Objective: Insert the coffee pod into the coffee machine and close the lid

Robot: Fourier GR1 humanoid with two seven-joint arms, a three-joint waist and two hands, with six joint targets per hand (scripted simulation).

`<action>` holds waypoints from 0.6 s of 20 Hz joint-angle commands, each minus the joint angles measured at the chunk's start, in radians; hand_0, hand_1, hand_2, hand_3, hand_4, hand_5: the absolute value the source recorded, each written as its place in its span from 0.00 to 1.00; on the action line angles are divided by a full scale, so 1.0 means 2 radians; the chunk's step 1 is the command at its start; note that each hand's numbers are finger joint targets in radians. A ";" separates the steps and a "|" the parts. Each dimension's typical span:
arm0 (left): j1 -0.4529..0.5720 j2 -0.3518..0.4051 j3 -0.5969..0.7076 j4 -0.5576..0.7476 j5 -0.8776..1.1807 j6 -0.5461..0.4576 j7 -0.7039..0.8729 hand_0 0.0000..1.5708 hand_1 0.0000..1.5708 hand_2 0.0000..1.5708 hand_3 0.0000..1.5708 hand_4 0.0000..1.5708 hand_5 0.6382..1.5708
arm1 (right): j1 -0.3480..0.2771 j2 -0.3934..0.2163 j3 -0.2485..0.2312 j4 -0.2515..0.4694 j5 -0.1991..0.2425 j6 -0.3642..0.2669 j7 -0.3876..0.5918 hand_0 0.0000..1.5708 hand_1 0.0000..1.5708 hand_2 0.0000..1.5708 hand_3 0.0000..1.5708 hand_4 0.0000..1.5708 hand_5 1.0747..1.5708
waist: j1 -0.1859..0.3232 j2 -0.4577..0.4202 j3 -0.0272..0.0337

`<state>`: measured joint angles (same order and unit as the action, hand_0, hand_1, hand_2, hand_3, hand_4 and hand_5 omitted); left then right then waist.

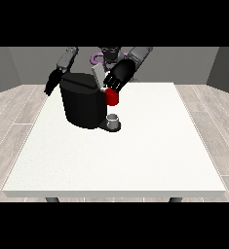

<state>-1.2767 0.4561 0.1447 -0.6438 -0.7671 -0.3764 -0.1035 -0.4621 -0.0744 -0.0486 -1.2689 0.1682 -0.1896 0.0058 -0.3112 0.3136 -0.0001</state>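
Observation:
The black coffee machine (81, 103) stands on the table's back left part. Its pale lid (98, 76) is tilted up at the top. A red thing at the machine (112, 97) sits at its front right. The hand at the view's right (119, 75) hovers just above and behind that red thing, next to the raised lid. The hand at the view's left (51, 82) hangs beside the machine at the table's back left edge, fingers straight and pointing down, holding nothing. A grey thing (114, 118) rests on the machine's low base below the red thing.
The white table (135, 160) stretches wide in front of and to the right of the machine. Its front edge lies near the camera. Grey wood floor surrounds it.

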 commanded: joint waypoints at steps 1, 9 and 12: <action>0.007 0.021 -0.008 -0.005 -0.015 0.025 -0.037 0.81 0.81 0.81 0.75 0.11 1.00 | -0.001 0.002 -0.001 -0.008 0.004 -0.009 -0.023 0.00 0.00 0.00 0.00 0.09 1.00 | 0.003 0.028 0.0001; 0.018 0.027 -0.038 0.005 -0.050 0.028 -0.049 0.74 0.74 0.75 0.67 0.00 1.00 | 0.010 0.002 -0.006 -0.008 -0.011 0.003 -0.004 0.00 0.00 0.00 0.00 0.00 1.00 | -0.002 0.017 0.0001; 0.014 0.029 -0.028 0.017 -0.043 0.018 -0.049 0.70 0.70 0.72 0.63 0.00 1.00 | 0.020 -0.002 0.006 -0.012 0.007 -0.001 0.004 0.00 0.00 0.00 0.00 0.00 1.00 | -0.005 0.007 0.0001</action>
<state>-1.2526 0.4864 0.0822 -0.6325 -0.8525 -0.3238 -0.1702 -0.4556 -0.0834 -0.0565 -1.2841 0.1607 -0.1825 0.0135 -0.3185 0.3334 0.0006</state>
